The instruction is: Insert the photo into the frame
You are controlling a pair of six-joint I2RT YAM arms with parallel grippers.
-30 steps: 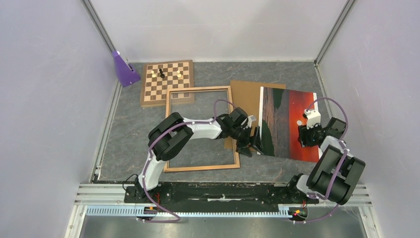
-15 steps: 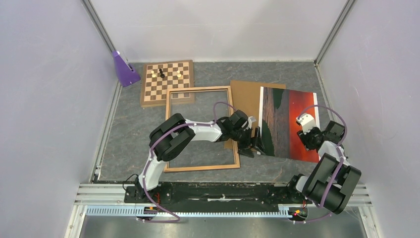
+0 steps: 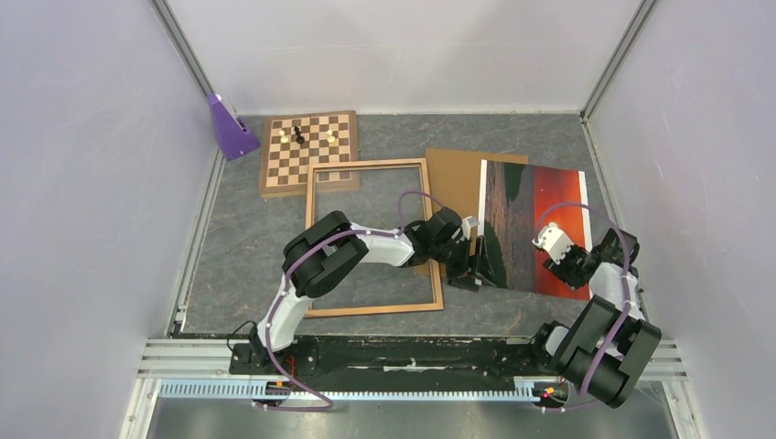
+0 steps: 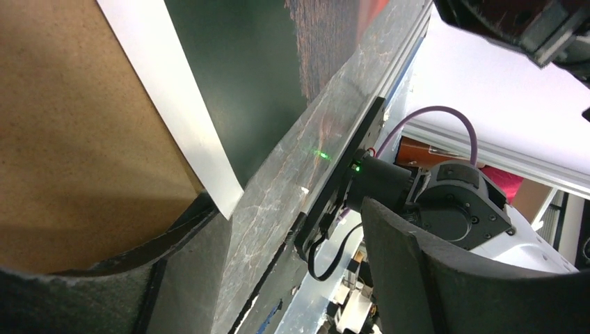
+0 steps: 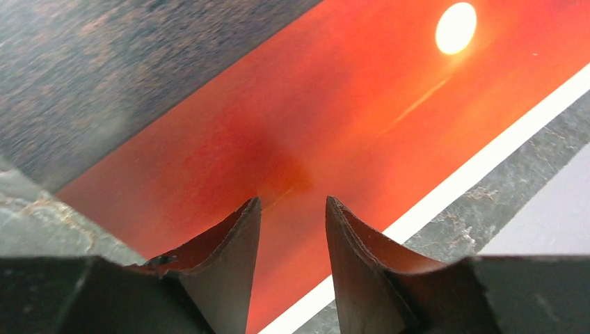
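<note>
The photo (image 3: 526, 229), a sunset print with white edge strips, lies flat at the right, partly on a brown backing board (image 3: 453, 178). The frame (image 3: 371, 240), thin light wood, lies left of it on the grey table. My left gripper (image 3: 473, 271) is at the photo's near-left corner. Its jaws stand wide open (image 4: 278, 278), and the white corner of the photo (image 4: 209, 174) sits just off the left finger (image 4: 104, 285). My right gripper (image 3: 560, 260) is low over the red sky (image 5: 334, 104), open (image 5: 292, 203) with a narrow gap and nothing between the fingers.
A chessboard (image 3: 308, 151) with a few pieces lies at the back left, under the frame's far corner. A purple block (image 3: 229, 128) stands by the left wall. The backing board (image 4: 83, 139) fills the left of the left wrist view. Walls enclose the table on three sides.
My right gripper has slid toward me over the photo, and its jaws have narrowed. My left gripper has edged right to the photo's corner.
</note>
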